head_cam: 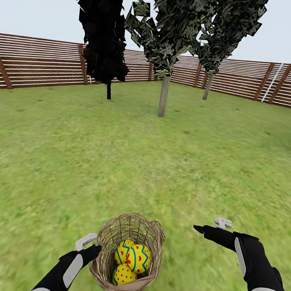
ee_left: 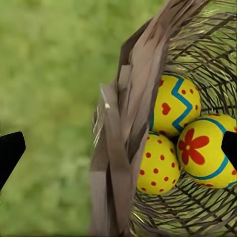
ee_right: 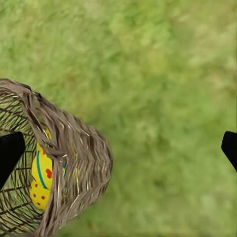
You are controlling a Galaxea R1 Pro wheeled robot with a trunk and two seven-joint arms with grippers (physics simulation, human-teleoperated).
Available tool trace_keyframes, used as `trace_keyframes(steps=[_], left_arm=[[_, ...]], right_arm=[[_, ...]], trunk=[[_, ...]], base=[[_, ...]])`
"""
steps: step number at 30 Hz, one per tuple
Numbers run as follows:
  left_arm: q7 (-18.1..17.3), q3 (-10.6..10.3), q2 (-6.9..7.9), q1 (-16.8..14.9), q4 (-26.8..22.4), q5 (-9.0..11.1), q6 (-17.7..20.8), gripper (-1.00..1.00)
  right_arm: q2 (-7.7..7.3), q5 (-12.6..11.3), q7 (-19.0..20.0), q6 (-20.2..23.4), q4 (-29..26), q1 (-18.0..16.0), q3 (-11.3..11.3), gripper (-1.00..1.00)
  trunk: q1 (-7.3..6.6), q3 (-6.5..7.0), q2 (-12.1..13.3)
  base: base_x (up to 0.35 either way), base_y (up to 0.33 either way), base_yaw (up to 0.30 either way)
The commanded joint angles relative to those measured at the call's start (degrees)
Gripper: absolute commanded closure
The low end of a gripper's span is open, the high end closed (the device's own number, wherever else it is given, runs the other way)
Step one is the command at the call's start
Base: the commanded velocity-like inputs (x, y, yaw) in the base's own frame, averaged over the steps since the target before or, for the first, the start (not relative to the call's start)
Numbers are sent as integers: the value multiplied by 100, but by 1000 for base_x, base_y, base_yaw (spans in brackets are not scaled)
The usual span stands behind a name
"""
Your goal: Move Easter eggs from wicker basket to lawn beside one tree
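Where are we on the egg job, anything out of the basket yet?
Nothing is out yet: all three Easter eggs sit in the wicker basket on the lawn. In hand: the left hand is open astride the basket's rim; the right hand is open over grass beside it. Left: lift each egg and carry it to one tree.

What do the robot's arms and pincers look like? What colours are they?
Both arms are glossy black with pale grey-white panels, like sleeves. The left pincer and the right pincer each have a pointed black finger and a small light-grey bracket-shaped piece. No cables or markings are visible.
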Motion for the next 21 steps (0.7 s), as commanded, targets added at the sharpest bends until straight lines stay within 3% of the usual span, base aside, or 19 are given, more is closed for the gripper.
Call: trace_keyframes(steps=[1,21], left_arm=[[25,15,-9,-1,12,61,12,-100],[25,0,-67,-1,64,61,-148,-100]], right_arm=[[5,60,52,16,-6,-5,-15,-100],[12,63,32,25,-14,-5,-6,-100]], trunk=[[22,-24,-44],[439,-365,-806]], base=[[0,0,0],[0,0,0]])
